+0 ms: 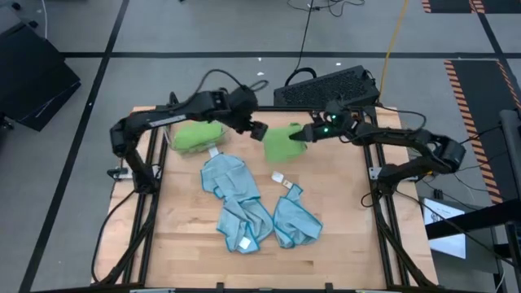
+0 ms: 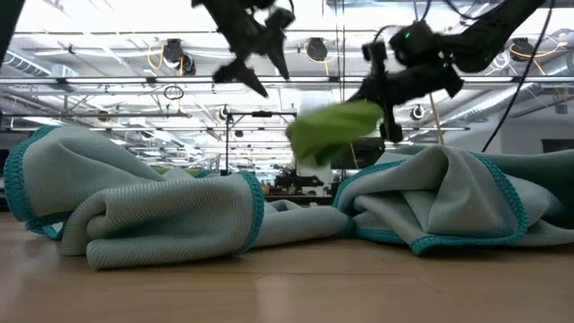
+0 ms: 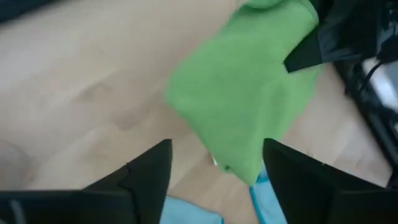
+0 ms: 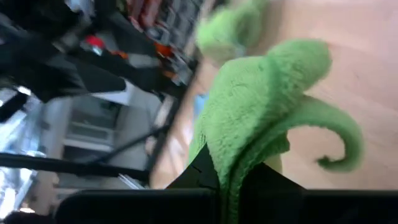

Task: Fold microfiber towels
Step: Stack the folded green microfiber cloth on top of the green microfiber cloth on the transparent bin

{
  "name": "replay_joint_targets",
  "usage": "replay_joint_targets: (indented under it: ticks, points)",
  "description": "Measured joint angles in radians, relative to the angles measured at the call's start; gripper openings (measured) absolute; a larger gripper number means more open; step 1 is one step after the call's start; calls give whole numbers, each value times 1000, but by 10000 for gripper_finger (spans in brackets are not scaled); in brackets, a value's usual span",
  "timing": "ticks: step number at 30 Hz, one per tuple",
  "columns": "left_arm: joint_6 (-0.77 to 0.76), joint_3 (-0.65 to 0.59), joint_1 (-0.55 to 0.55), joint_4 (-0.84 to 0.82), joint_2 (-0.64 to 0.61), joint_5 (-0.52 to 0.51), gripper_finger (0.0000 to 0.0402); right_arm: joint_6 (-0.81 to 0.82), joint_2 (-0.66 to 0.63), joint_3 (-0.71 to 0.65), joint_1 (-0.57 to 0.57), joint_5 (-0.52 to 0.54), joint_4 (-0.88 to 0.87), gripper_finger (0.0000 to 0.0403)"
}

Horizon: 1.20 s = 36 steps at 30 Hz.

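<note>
My right gripper [image 1: 308, 133] is shut on a lime green towel [image 1: 283, 143] above the table's far middle. My left gripper [image 1: 257, 130] hangs open just left of that towel, its fingers [image 3: 149, 171] apart and touching nothing. A second lime green towel [image 1: 195, 135] lies bunched on the table at the far left. Three light blue towels lie crumpled on the wood: one [image 1: 228, 177] in the middle, one [image 1: 244, 224] nearer the front and one [image 1: 295, 220] to its right. The low view has the held towel [image 2: 330, 127] up behind the blue towels [image 2: 161, 215]. My right gripper pinches a bunched fold of the green towel [image 4: 231, 163] between its two fingers, at the towel's right end. The fingers come from the table's right, close to level. The towel is lifted clear of the table and hangs slack below and beyond the fingertips.
A black case stands beyond the table's far edge, just behind both grippers. Small white tags [image 1: 278, 177] show by the blue towels. Bare wood [image 1: 342, 195] stretches along the right side and the front edge.
</note>
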Motion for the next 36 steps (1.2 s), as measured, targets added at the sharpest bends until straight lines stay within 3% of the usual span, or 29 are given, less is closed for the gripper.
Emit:
replay_joint_targets:
  ticks: [4, 6, 12, 18, 25, 27, 32, 36]
  points:
    - [-18, -16, -10, 8, -82, -123, 270, 68, -76, 20, -19, -2, 4, 3]
    - [-48, -51, -6, 32, -108, -127, 271, 97, -108, 41, -25, -4, 5, 3]
    - [-16, -112, 10, 263, -193, -17, 276, 125, -161, 123, -30, -97, -60, 3]
    - [107, -91, 2, 477, -235, -13, 330, 82, -161, 183, -14, -132, -118, 3]
    - [206, -94, 33, 460, -165, 56, 362, 13, -156, 195, -10, -135, -116, 3]
    - [204, -93, 46, 502, -136, 92, 362, -12, -156, 195, -10, -136, -116, 3]
    - [143, -91, 79, 583, -49, 313, 362, -52, -156, 195, -10, -135, -115, 3]
    - [152, -92, 73, 622, -2, 372, 362, -80, -156, 195, -10, -136, -116, 3]
